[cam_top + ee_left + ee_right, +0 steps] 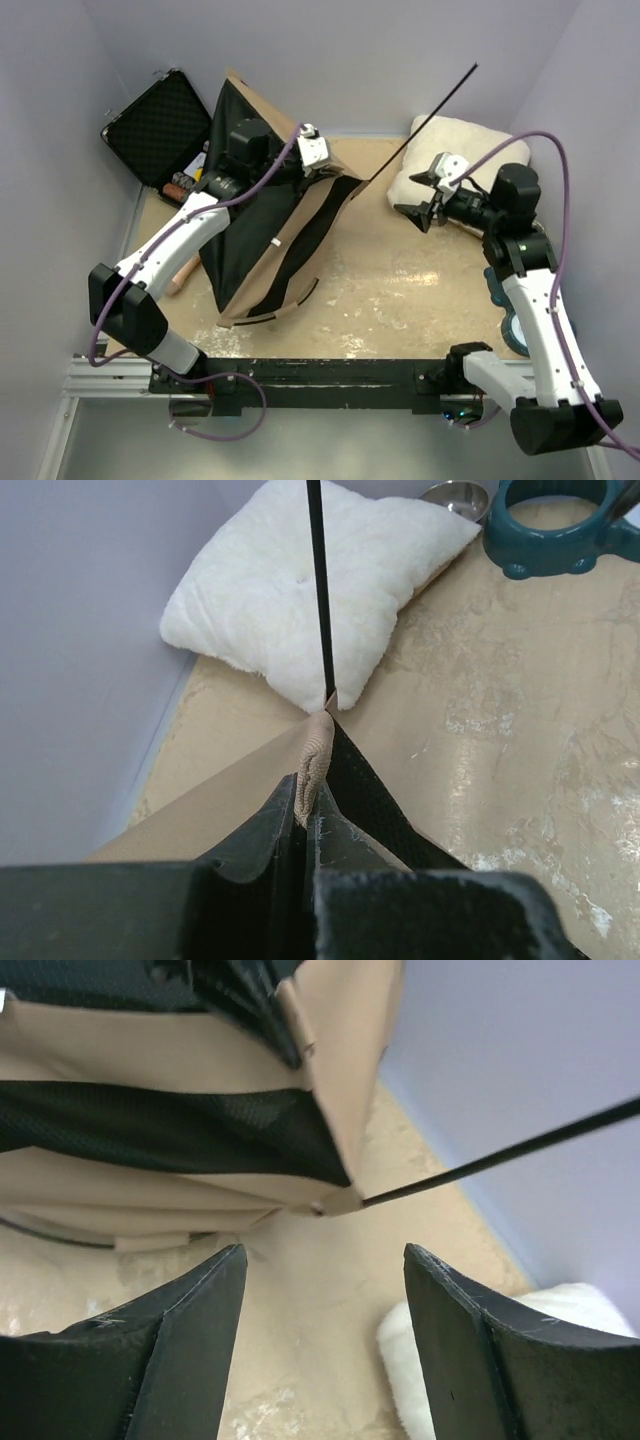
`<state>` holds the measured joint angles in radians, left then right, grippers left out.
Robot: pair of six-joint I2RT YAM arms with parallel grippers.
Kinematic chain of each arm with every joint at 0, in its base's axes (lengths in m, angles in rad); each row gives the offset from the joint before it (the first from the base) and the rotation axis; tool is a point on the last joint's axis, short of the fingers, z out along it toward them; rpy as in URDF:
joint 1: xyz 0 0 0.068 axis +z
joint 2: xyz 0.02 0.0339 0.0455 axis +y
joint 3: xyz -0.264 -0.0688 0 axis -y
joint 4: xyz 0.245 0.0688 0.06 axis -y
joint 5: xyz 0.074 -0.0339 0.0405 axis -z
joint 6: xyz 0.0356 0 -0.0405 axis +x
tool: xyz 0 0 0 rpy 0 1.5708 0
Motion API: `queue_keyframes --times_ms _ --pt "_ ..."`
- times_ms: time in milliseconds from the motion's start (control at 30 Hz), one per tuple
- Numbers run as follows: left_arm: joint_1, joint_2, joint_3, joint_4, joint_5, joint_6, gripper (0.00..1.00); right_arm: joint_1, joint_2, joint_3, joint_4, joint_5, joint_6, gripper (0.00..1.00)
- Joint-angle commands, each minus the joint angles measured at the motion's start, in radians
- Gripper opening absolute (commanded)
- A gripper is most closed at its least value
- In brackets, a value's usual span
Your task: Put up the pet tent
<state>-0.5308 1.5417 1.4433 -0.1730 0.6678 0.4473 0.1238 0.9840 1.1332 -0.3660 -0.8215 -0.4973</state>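
Over the desk's right side the right end effector hangs spread and empty. The left wrist view shows the left end effector pinching a tan corner of the pet tent, slumped toward the far-left corner; its black pole slants toward the far-right corner, over the white cushion.

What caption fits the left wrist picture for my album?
Left end effector pinches the pet tent's tan corner, where a black pole sticks out; white cushion behind.
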Motion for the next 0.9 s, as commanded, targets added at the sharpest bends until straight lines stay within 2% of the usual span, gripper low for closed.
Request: queue_keyframes --times_ms 0,67,200,400,533,867 --pt "0.051 -0.060 -0.017 0.079 0.179 -0.062 0.00 -0.012 -0.218 0.011 0.359 0.056 0.265 0.69" --pt "0.066 -0.071 -0.030 0.108 0.188 -0.096 0.00 -0.012 -0.273 -0.024 0.510 0.163 0.397 0.71" --pt "0.091 -0.080 -0.041 0.142 0.223 -0.142 0.00 -0.012 -0.205 0.060 0.544 0.387 0.548 0.77" --pt "0.095 -0.081 -0.043 0.151 0.239 -0.157 0.00 -0.012 -0.128 0.115 0.720 0.407 0.667 0.79" --pt "0.097 -0.086 -0.046 0.156 0.242 -0.170 0.00 -0.012 -0.079 0.131 0.737 0.435 0.697 0.76" --pt "0.100 -0.094 -0.069 0.224 0.259 -0.197 0.00 -0.012 -0.022 0.099 0.927 0.432 0.756 0.67"
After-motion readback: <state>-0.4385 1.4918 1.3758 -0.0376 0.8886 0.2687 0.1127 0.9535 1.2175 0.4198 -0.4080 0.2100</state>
